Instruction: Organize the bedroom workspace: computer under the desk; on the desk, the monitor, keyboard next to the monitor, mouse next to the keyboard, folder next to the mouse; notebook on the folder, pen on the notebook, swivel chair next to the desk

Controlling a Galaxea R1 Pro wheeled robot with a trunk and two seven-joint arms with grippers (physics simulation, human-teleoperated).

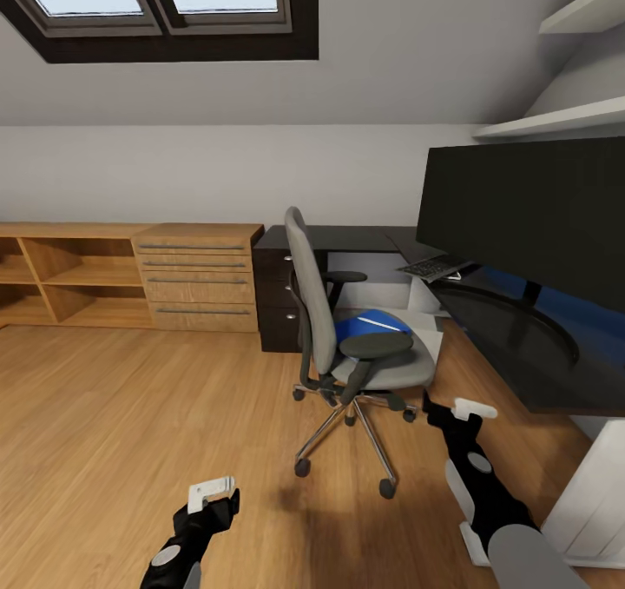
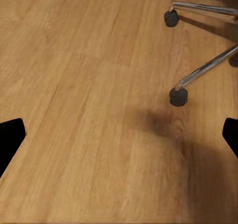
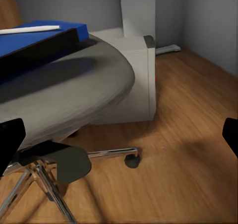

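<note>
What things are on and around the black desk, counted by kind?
Desk: 1
Monitor: 1
Keyboard: 1
Swivel chair: 1
Folder: 1
Pen: 1
Computer: 1
Total: 7

The swivel chair point(image 1: 347, 328) is showing grey padding, black armrests and a shiny chrome base with black wheels. On its seat a bright blue folder point(image 1: 371, 323) is lying, with a black edge, and a thin white pen point(image 1: 379, 321) is crossing the blue. The desk point(image 1: 486, 328) is glossy black, its drawers black too. The monitor point(image 1: 529, 215) is showing a plain black screen. The keyboard point(image 1: 434, 267) is looking dark grey. The computer point(image 3: 131, 80) is pale grey. The floor point(image 2: 89, 115) is showing warm honey wood with a plank pattern, and the cabinet point(image 1: 198, 276) is the same light wood. The walls point(image 1: 217, 172) are white.
</note>
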